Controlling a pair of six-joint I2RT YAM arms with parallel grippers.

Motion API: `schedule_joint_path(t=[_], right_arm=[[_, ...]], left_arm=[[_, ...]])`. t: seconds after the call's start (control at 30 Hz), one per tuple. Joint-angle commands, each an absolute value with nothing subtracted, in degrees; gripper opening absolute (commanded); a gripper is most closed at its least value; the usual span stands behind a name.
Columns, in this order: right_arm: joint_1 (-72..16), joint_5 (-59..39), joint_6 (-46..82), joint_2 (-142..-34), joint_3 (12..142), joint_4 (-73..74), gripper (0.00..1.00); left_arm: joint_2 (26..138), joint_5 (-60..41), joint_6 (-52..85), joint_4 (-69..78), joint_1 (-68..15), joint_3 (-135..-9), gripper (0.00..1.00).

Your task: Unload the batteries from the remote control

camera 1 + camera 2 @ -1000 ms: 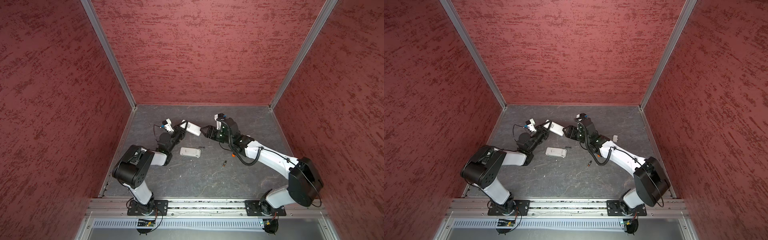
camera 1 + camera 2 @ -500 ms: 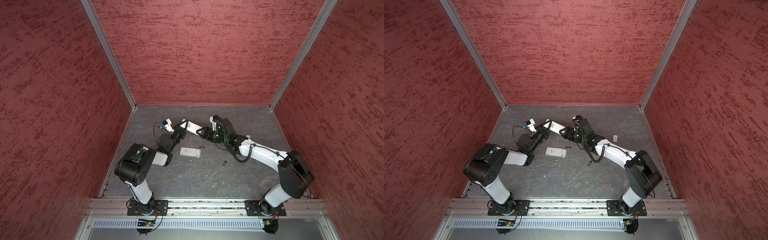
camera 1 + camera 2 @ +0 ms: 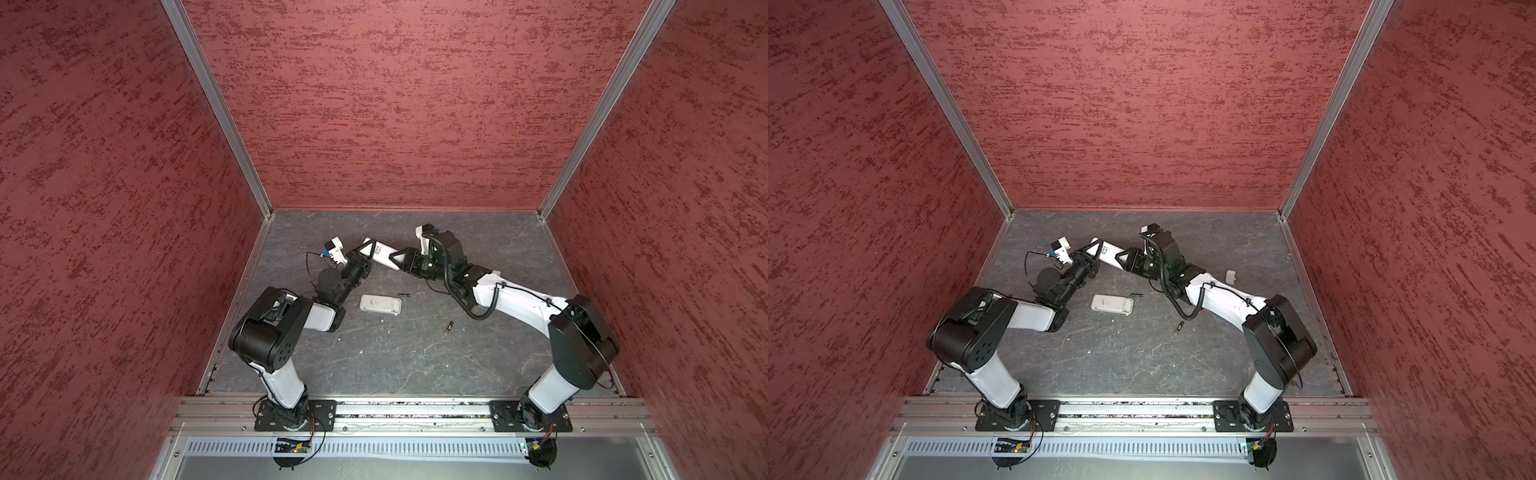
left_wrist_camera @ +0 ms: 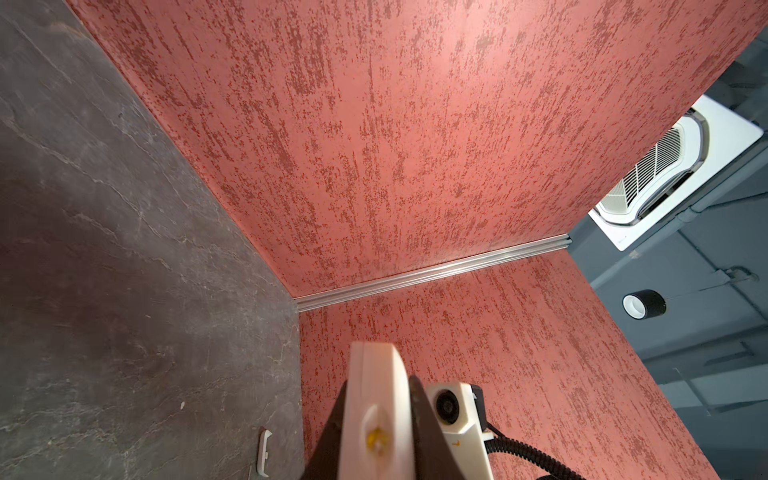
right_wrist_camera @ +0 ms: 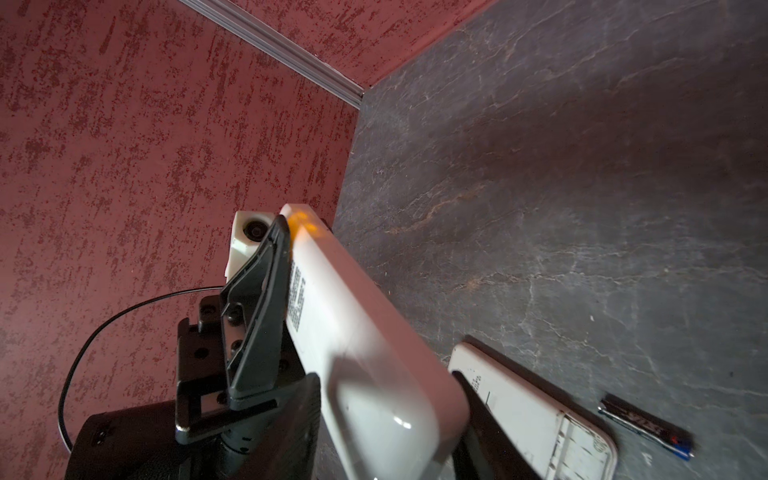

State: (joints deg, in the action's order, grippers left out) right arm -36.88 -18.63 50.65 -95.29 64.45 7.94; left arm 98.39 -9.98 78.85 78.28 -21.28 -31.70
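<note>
Battery one (image 3: 404, 295) lay on the tabletop (image 3: 415, 365), nearer the arm bases than either gripper. It was touching or just off the end of the spare remote (image 3: 380, 304), too thin in both top views to tell which. Battery two (image 3: 449, 327) lay alone by the right forearm, well apart from the right gripper (image 3: 402, 261). The right wrist cam caught only battery one (image 5: 644, 424), blurred, w/ a blue tip.

The held remote (image 3: 382, 254) spanned btwn the two grippers. The left gripper (image 3: 362, 254) was clamped tight on one end. The right gripper's fingers (image 5: 299, 415) straddled the opposite end. Whether they pressed it couldn't be told, since the remote's own body covered the contact. Its battery bay faced no cam: the right wrist cam saw the label side (image 5: 353, 332), the left wrist cam just a narrow edge (image 4: 376, 415). So cells inside or not couldn't be told.

The spare remote was cut off by the frame edge in the right wrist cam (image 5: 532, 415) and partly behind a finger. The ridged panel at its end nearest battery one was either an open bay or a cover, unclear which.

A small white cover (image 3: 1230, 276) lay just behind the right forearm, away from the right gripper. It showed in a top view and, edge-on, in the left wrist cam (image 4: 264, 453).
</note>
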Motion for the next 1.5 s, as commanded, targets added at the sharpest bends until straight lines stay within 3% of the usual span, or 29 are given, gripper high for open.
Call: schedule_joint_path(t=[0.0,0.9,1.23,1.47], right_arm=[[-36.6,-18.8,51.3,-96.0,66.4,9.1,0.43],[-35.6,-18.3,51.3,-94.4,61.5,9.0,0.40],[-35.3,-18.8,51.9,-94.7,62.6,9.3,0.54],[-35.4,-19.0,55.3,-96.2,65.1,11.1,0.51]], left_arm=[[99.0,-10.2,79.2,80.9,-21.6,-32.1,0.00],[97.2,-11.6,82.2,81.1,-19.9,-31.9,0.00],[97.1,-11.9,82.1,81.0,-20.0,-32.3,0.00],[96.8,-11.2,79.9,81.1,-21.2,-32.9,0.00]])
